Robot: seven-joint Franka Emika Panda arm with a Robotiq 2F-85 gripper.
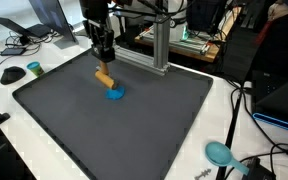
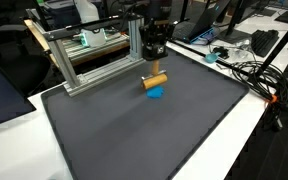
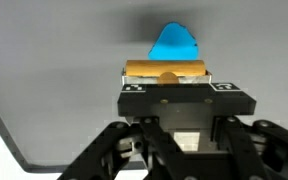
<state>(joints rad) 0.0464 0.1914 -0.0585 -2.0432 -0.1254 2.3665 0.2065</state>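
Observation:
My gripper (image 1: 103,70) hangs over the far middle of the dark mat (image 1: 134,130), shut on a tan wooden roller (image 1: 104,78) that sticks out below its fingers. Directly under and just beyond the roller lies a blue piece (image 1: 115,94) on the mat. Both exterior views show the same stack: the gripper (image 2: 155,68), the roller (image 2: 156,80), the blue piece (image 2: 155,93). In the wrist view the roller lies just beyond the jaws and the blue piece (image 3: 174,43) shows beyond it. I cannot tell whether the roller touches the blue piece.
An aluminium frame (image 1: 159,45) stands at the mat's far edge, close behind the arm. A black mouse (image 1: 12,74) and a small teal object (image 1: 33,68) lie on the white table (image 1: 4,90). A teal round object (image 1: 218,152) and cables (image 2: 254,75) sit off the mat.

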